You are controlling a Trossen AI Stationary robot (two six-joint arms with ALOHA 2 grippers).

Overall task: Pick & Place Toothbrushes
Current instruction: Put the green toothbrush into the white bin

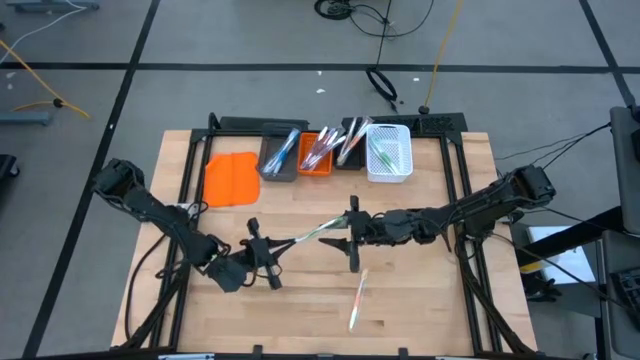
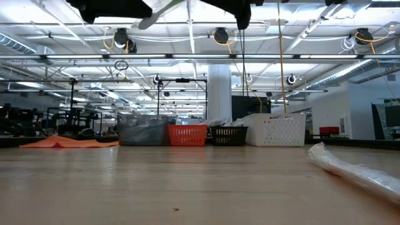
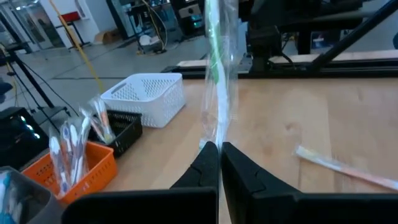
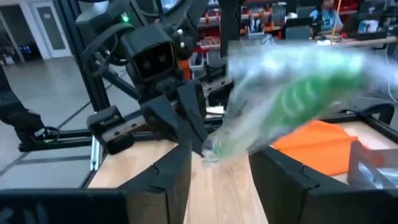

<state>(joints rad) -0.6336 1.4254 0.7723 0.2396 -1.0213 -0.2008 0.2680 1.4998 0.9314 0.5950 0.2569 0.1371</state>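
No readable text, label, brand, number or sign shows in any view.

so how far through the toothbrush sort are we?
Done: brushes already sit in the grey bin, orange bin, black bin and white mesh bin. In hand: a wrapped green toothbrush, pinched by the left gripper, its other end between the right gripper fingers. Left: one toothbrush on the table.
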